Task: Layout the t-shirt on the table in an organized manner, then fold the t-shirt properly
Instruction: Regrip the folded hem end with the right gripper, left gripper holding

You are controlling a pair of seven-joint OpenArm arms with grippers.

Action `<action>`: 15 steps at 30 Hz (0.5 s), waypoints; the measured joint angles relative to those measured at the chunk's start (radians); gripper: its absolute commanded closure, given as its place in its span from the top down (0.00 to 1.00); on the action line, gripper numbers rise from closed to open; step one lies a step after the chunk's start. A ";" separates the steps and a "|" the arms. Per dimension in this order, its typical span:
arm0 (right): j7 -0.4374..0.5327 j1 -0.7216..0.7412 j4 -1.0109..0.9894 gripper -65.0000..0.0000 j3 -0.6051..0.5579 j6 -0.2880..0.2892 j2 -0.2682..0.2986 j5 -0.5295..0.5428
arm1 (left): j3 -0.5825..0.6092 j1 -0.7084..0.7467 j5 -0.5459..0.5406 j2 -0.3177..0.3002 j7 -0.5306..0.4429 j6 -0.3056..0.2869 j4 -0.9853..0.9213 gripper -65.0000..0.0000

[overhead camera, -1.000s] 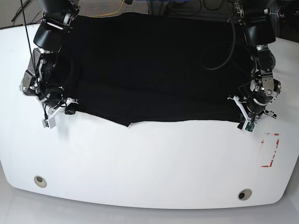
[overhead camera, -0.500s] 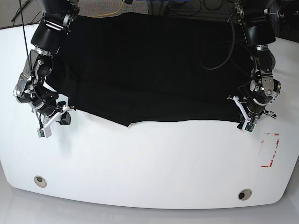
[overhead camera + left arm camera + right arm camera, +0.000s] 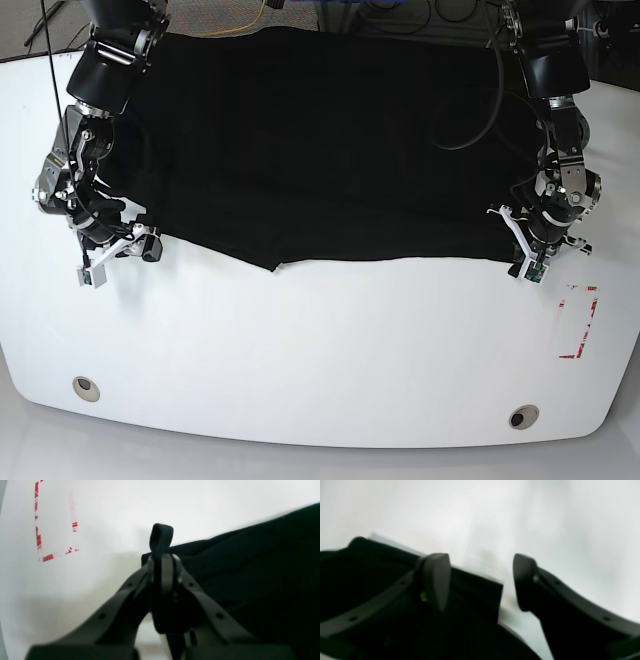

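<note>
White table [image 3: 320, 350] is stretching out in front of you, shiny and bare along the near edge, with two round holes [image 3: 87, 389] and a small red box mark [image 3: 579, 320] at one side. Behind that, the black t-shirt [image 3: 320, 150] is lying spread flat across the far half, its near hem running ragged from side to side.

Your left gripper [image 3: 162, 565] is pinching a corner of the shirt; the left wrist view is showing you a little loop of black cloth sticking up between its squeezed-together fingers, which the base view is too far off to show. The red mark is sitting near it.

Your right gripper [image 3: 481, 580] is standing with its fingers spread apart. The right wrist view is showing the shirt's corner lying under them, with nothing gripped between.
</note>
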 measured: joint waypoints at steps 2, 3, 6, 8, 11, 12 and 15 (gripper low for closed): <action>0.029 -0.009 -0.032 0.60 0.004 0.000 0.005 0.001 | 0.000 0.000 0.000 0.000 0.000 0.000 0.000 0.00; 0.032 -0.008 -0.056 0.60 0.008 -0.001 0.010 0.001 | 0.000 0.000 0.000 0.000 0.000 0.000 0.000 0.00; 0.035 -0.004 -0.121 0.60 0.013 -0.001 0.017 -0.002 | 0.000 -0.003 0.000 -0.002 -0.002 0.000 -0.013 0.00; 0.048 -0.003 -0.154 0.60 0.016 -0.001 0.018 -0.004 | 0.000 -0.003 0.000 -0.001 -0.001 0.000 -0.024 0.00; 0.091 -0.005 -0.188 0.60 0.024 0.004 0.021 0.007 | 0.000 -0.002 0.000 0.000 0.000 0.000 -0.030 0.00; 0.105 -0.003 -0.199 0.60 0.024 0.008 0.023 0.007 | 0.000 -0.001 0.000 0.000 0.000 0.000 -0.030 0.00; 0.130 0.007 -0.240 0.60 0.027 0.045 0.029 0.013 | 0.000 0.000 0.000 -0.002 -0.001 0.000 -0.030 0.00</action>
